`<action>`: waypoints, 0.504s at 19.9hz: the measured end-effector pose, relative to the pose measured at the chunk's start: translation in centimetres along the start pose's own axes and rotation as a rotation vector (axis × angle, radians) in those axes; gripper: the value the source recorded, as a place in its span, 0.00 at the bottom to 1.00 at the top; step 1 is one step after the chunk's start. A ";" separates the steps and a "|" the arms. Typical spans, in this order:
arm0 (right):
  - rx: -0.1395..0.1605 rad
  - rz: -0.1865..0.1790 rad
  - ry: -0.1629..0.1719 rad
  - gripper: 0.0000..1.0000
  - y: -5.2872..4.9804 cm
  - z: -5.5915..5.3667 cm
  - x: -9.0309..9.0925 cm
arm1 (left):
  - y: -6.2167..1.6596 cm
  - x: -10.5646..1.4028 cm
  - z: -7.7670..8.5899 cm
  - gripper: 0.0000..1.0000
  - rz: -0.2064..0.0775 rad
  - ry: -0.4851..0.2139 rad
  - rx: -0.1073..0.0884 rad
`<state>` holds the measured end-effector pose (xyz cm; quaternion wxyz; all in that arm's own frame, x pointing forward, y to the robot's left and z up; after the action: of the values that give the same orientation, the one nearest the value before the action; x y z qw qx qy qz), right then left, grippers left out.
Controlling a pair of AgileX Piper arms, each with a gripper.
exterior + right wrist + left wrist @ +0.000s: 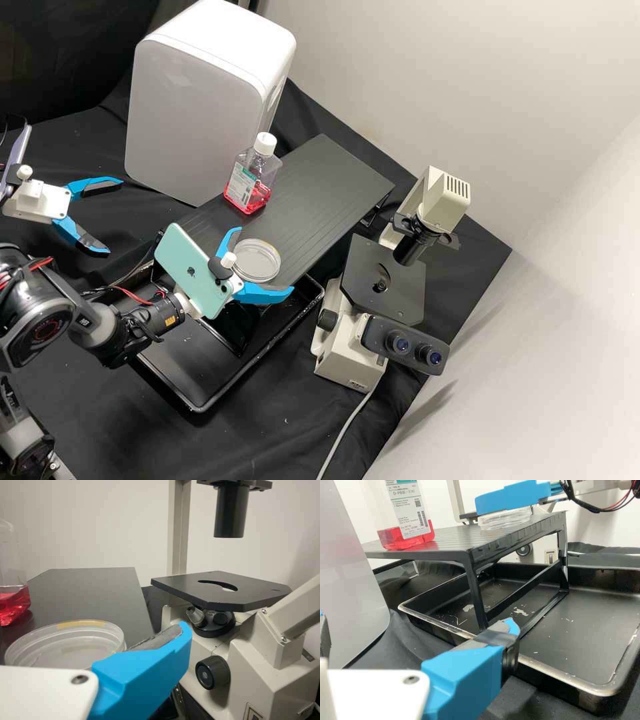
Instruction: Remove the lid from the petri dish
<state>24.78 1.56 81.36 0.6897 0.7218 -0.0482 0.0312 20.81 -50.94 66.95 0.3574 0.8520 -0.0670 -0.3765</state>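
Observation:
A clear petri dish [257,260] with its lid on rests at the near end of a black raised shelf [327,187]. My right gripper [263,261] is open and straddles the dish, one blue finger on each side; I cannot tell whether they touch it. In the right wrist view the dish [65,642] lies just beside one finger [150,665]. My left gripper [113,215] hangs open and holds nothing, well to the left of the shelf, over the black cloth. Its wrist view shows one own finger [470,675] and, farther off, the dish [505,517] under the right gripper's finger.
A flask of red liquid [252,177] stands on the shelf behind the dish. A white box [207,93] stands at the back left. A black tray [200,380] lies under the shelf. A microscope [393,287] stands close on the right.

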 end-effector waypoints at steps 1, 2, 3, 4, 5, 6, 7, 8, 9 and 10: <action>0.000 0.000 0.000 1.00 0.0 0.0 0.0 | 0.00 0.0 0.0 1.00 0.000 0.000 0.000; 0.000 0.000 0.000 1.00 0.0 0.0 0.0 | 0.00 0.0 0.0 1.00 0.000 0.000 0.000; 0.000 -0.004 0.004 1.00 -0.1 -0.1 0.0 | 0.00 0.0 0.0 1.00 0.000 0.000 0.000; 0.001 -0.008 0.008 1.00 -0.2 -0.2 0.0 | 0.00 0.0 0.0 1.00 0.000 0.000 0.000; 0.001 -0.011 0.010 1.00 -0.3 -0.3 0.0 | 0.00 0.0 0.0 1.00 0.000 0.000 0.000; 0.001 -0.015 0.014 1.00 -0.4 -0.3 0.0 | 0.00 0.0 0.0 1.00 0.000 0.000 0.000; 0.001 -0.018 0.016 1.00 -0.4 -0.4 0.0 | 0.00 0.0 0.0 1.00 0.000 0.000 0.000; -0.001 -0.025 0.022 1.00 -0.6 -0.5 -0.1 | 0.00 0.0 0.0 1.00 0.000 0.000 0.000; -0.005 -0.030 0.024 1.00 -0.8 -0.6 -0.1 | 0.00 0.0 0.0 1.00 0.000 0.000 0.000; -0.016 -0.037 0.021 1.00 -1.0 -0.6 -0.1 | 0.00 0.0 0.0 1.00 0.000 0.000 0.000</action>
<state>24.84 2.20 80.41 0.6963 0.7167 -0.0278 0.0259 20.81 -50.94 66.95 0.3574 0.8520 -0.0670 -0.3765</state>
